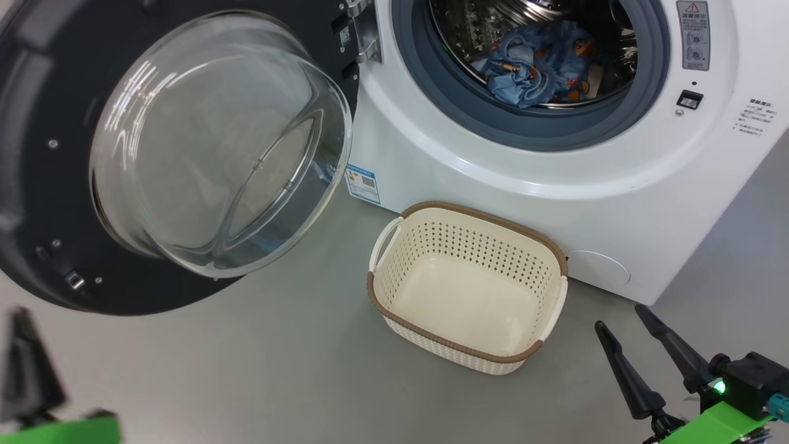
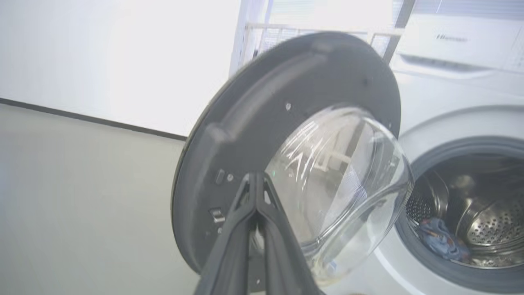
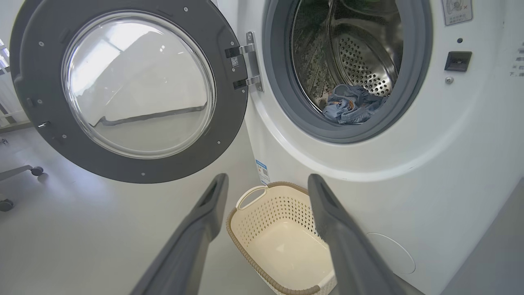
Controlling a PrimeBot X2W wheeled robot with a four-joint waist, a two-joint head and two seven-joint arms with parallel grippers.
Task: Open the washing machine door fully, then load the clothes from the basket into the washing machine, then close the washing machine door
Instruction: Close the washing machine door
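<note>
The washing machine [image 1: 555, 203] [image 3: 430, 155] stands with its round black door [image 1: 37, 123] [image 2: 254, 110] [image 3: 41, 123] swung wide to the left, glass bowl bulging outward. The blue printed clothes [image 1: 536, 65] [image 2: 440, 241] [image 3: 352, 108] lie inside the steel drum. On the floor in front sits the cream basket [image 1: 394, 277] [image 3: 278, 213], with nothing in it. My left gripper [image 1: 24, 327] [image 2: 256, 180] is shut, its fingers pressed together and holding nothing, pointing at the door's inner face from a short way off. Low at the right of the head view, my right gripper [image 1: 622, 317] [image 3: 268, 184] is open to the right of the basket.
Grey floor lies around the basket and under the door. A wheeled frame leg [image 3: 24, 170] stands on the floor at the left beyond the door. A white wall with a dark skirting line [image 2: 82, 119] runs behind the door.
</note>
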